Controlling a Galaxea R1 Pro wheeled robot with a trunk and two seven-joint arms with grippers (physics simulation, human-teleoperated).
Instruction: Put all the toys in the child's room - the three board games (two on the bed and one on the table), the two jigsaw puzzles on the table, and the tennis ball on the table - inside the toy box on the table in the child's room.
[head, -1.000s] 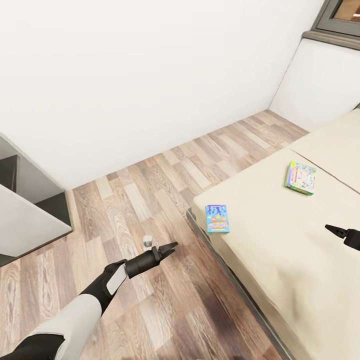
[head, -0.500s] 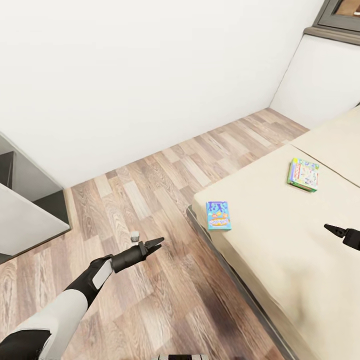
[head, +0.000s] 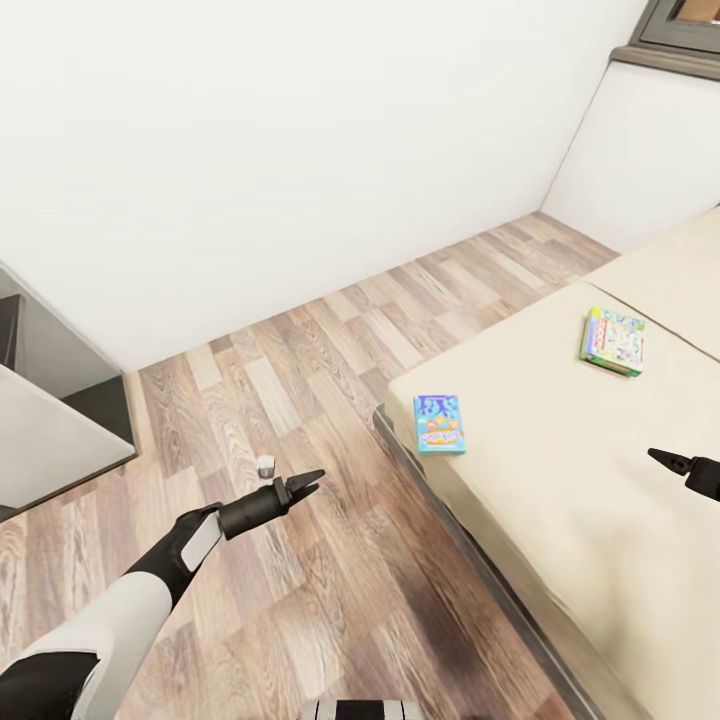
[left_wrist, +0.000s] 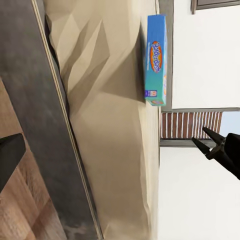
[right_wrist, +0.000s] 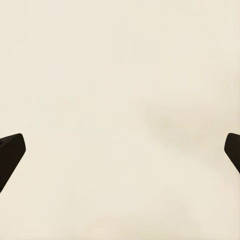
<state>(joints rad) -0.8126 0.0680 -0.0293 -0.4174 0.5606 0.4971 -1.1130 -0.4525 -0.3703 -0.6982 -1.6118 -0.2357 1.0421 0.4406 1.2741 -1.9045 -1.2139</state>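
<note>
Two board games lie flat on the bed (head: 560, 480), apart from each other: a blue one (head: 438, 423) near the mattress corner and a green one (head: 612, 341) farther back. My left gripper (head: 306, 484) hangs open over the wood floor, left of the bed corner and short of the blue game. The left wrist view looks along the mattress side to that blue game (left_wrist: 155, 60). My right gripper (head: 665, 461) is open above bare mattress, its fingertips (right_wrist: 10, 152) wide apart with nothing between them. The table, toy box, jigsaw puzzles and tennis ball are out of view.
A small white-and-grey piece on the left arm is part of my left gripper's wrist. Grey shelving (head: 50, 420) is at the left. The bed's dark frame (head: 440, 520) edges the mattress. A white wall runs behind, and a dark-framed window (head: 680, 30) sits at the far right corner.
The left arm has drawn back to the left, away from the bed corner. The view has shifted a little, sliding the games up and right. The right gripper holds its place.
</note>
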